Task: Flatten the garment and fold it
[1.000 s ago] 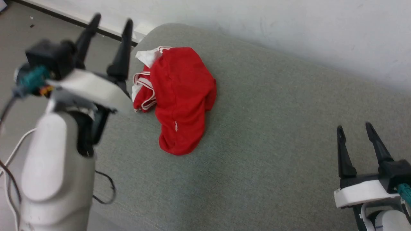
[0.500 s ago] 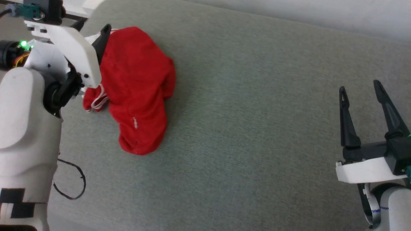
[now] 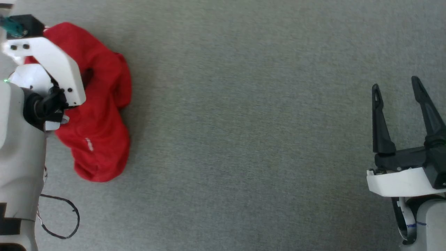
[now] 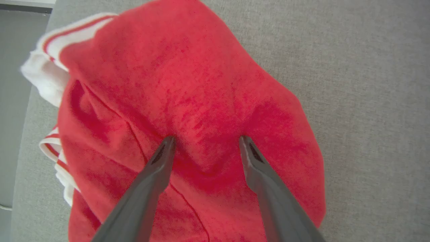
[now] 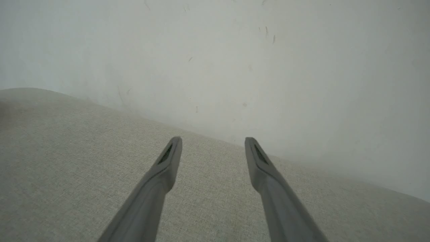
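The garment (image 3: pixel 101 132) is a crumpled red heap at the left of the grey padded surface (image 3: pixel 244 122). In the left wrist view the garment (image 4: pixel 188 84) shows a white sleeve with red-and-white stripe trim at its left side. My left gripper (image 4: pixel 205 141) is open, both fingertips pressed into the red cloth, with a hump of fabric between them. The left arm's white wrist (image 3: pixel 52 62) covers the heap's upper left in the head view. My right gripper (image 3: pixel 395 83) stands open and holds nothing, far to the right; in its wrist view the right gripper (image 5: pixel 213 139) hovers over bare grey fabric.
A pale wall (image 5: pixel 235 50) rises behind the padded surface. The surface's left edge lies close beside the garment, with grey floor (image 4: pixel 13 67) beyond it. A thin black cable (image 3: pixel 66 223) loops at the lower left beside my left arm.
The head camera has tilted down, shifting the whole picture. My left gripper has come down from beside the garment onto it, fingertips now in the cloth. The right gripper stays open.
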`<state>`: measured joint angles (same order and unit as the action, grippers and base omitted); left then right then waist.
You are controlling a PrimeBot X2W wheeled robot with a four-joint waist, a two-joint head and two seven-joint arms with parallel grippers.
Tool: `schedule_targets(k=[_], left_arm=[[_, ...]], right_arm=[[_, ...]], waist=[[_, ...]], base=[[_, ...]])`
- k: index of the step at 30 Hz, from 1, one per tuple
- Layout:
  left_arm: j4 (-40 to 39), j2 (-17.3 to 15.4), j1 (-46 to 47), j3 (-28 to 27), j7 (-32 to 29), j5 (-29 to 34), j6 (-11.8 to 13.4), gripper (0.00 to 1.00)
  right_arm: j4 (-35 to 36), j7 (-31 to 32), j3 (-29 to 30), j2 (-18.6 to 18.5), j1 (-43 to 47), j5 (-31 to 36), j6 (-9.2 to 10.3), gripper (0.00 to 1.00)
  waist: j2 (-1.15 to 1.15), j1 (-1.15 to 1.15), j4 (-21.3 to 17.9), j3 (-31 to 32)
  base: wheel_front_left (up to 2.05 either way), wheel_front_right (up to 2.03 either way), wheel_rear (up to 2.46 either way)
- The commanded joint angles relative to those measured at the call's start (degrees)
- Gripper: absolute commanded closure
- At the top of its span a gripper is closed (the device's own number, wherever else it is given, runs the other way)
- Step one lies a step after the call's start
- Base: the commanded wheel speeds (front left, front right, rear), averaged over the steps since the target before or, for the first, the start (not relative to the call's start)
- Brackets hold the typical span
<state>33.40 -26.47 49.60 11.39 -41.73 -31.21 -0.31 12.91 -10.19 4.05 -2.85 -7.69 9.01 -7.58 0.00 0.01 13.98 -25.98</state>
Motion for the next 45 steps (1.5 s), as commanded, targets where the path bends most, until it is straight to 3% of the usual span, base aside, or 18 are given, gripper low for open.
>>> schedule_targets(k=[1, 2, 3, 4, 13, 28, 38, 45], left_arm=[[0.45, -0.32, -0.29, -0.38, -0.46, 0.09, 1.05, 0.0], [0.74, -0.24, -0.5, -0.48, -0.95, 0.09, 1.89, 0.0], [0.91, -0.2, -0.68, -0.48, -1.35, 0.13, 2.52, 0.36], [0.97, -0.25, -0.8, -0.45, -1.57, 0.22, 2.94, 1.0], [0.7, -1.62, -0.99, -1.74, 1.61, 0.01, 3.83, 1.0], [-8.8, -4.46, 5.56, -3.59, 4.31, -0.62, 3.5, 1.0], [-17.74, -0.82, 10.4, -0.36, 1.49, -1.49, 2.77, 1.0], [-23.54, 6.01, 8.83, 4.29, -0.76, -4.53, 1.36, 1.0]], right_arm=[[0.5, -0.26, 0.12, -0.03, -0.93, 0.01, 0.09, 0.0], [0.59, -0.29, 0.2, -0.03, -1.02, 0.05, 0.09, 0.0], [0.64, -0.31, 0.25, -0.03, -1.1, 0.07, 0.09, 0.0], [0.67, -0.33, 0.28, -0.03, -1.16, 0.09, 0.09, 0.0], [-0.91, -1.0, 0.1, -0.03, -1.65, -1.15, 0.09, 0.0], [-7.85, -4.21, 1.85, -0.03, 3.32, -8.04, 0.09, 0.0], [-9.35, -4.75, 3.11, -0.03, 7.51, -11.24, 0.09, 0.0], [-8.11, -4.79, 4.71, -0.03, 9.45, -11.92, 0.09, 0.0]], waist=[[0.0, -0.01, -2.48, -2.67], [0.0, -0.01, -2.55, -2.85], [0.0, -0.01, -2.59, -2.99], [0.0, -0.01, -2.61, -3.1], [0.0, -0.01, -1.64, -0.06], [0.0, -0.01, -2.45, 16.21], [0.0, -0.01, -6.17, 22.75], [0.0, -0.01, -9.68, 23.6]], base=[[0.0, 0.0, 0.0], [0.0, 0.0, 0.0], [0.0, 0.0, 0.0], [0.0, 0.0, 0.0], [0.0, 0.0, 0.0], [0.0, 0.0, 0.0], [0.0, 0.0, 0.0], [0.0, 0.0, 0.0]])
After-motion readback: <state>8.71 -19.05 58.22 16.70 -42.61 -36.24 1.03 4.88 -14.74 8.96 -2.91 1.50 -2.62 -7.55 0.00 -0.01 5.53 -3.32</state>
